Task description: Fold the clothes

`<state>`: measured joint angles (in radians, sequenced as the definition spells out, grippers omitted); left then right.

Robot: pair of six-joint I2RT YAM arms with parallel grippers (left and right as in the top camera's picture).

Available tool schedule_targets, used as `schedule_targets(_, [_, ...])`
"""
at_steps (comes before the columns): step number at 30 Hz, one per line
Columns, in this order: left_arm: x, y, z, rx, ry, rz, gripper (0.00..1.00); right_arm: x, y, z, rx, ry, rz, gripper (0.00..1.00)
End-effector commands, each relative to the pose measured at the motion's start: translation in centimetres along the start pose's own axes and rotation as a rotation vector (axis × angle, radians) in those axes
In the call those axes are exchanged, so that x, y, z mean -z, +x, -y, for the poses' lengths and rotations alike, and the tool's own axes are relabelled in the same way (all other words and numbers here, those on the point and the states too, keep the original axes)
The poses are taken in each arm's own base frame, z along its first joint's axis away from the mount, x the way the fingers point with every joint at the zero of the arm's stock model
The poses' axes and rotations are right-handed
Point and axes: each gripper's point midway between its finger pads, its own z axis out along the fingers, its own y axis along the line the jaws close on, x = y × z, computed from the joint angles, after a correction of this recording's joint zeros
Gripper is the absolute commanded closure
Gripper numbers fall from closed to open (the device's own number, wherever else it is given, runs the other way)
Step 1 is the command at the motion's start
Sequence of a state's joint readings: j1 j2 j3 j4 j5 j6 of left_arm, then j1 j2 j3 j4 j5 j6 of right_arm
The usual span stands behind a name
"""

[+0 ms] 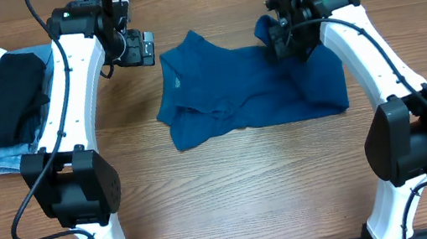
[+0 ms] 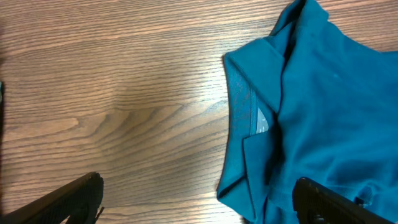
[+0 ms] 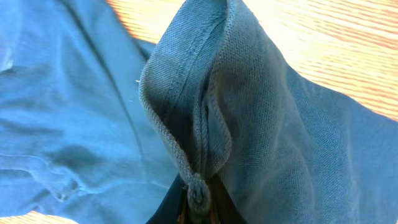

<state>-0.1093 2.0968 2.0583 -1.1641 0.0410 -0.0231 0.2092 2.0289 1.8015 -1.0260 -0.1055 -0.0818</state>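
Teal shirt [image 1: 251, 88] lies rumpled at the middle of the table [image 1: 234, 201], no clean fold made yet, with the right gripper [image 1: 284, 37] pinched shut on a hemmed edge at its 2 o'clock corner and the left gripper [image 1: 137, 48] hovering wide open and empty at its 10 o'clock.

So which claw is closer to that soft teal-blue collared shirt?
The right gripper: it is shut on a bunched fold of the teal-blue shirt. The left gripper hangs open by the collar, gripping nothing.
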Motion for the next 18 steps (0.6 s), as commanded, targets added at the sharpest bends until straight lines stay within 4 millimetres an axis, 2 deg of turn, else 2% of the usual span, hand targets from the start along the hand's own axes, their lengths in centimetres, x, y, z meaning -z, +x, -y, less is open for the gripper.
schedule_targets(1, [0.7, -0.7, -0.3, 0.010, -0.009, 0.024, 0.00, -0.6, 0.5, -1.8, 0.021, -0.038, -0.010, 0.96])
schedule_targets(9, [0.7, -0.6, -0.3, 0.010, -0.009, 0.020, 0.00, -1.7, 1.9, -1.8, 0.021, -0.039, -0.050, 0.96])
schedule_targets(10, [0.7, -0.6, -0.3, 0.010, -0.009, 0.020, 0.00, -1.8, 2.2, -1.8, 0.020, -0.040, -0.056, 0.91])
schedule_targets(13, [0.7, -0.7, -0.3, 0.010, -0.008, 0.023, 0.00, -2.0, 2.6, -2.0, 0.018, -0.054, -0.068, 0.85])
schedule_targets(14, [0.7, -0.7, -0.3, 0.010, -0.008, 0.023, 0.00, -2.0, 2.6, -2.5, 0.017, -0.078, -0.068, 0.73])
schedule_targets(15, [0.7, -0.7, -0.3, 0.010, -0.008, 0.023, 0.00, -2.0, 2.6, -2.8, 0.016, -0.102, -0.068, 0.57])
schedule_targets(17, [0.7, -0.7, -0.3, 0.010, -0.008, 0.023, 0.00, -1.8, 2.7, -3.8, 0.013, -0.160, -0.073, 0.47])
schedule_targets(18, [0.7, -0.7, -0.3, 0.010, -0.008, 0.023, 0.00, -1.8, 2.8, -4.1, 0.011, -0.177, -0.076, 0.46])
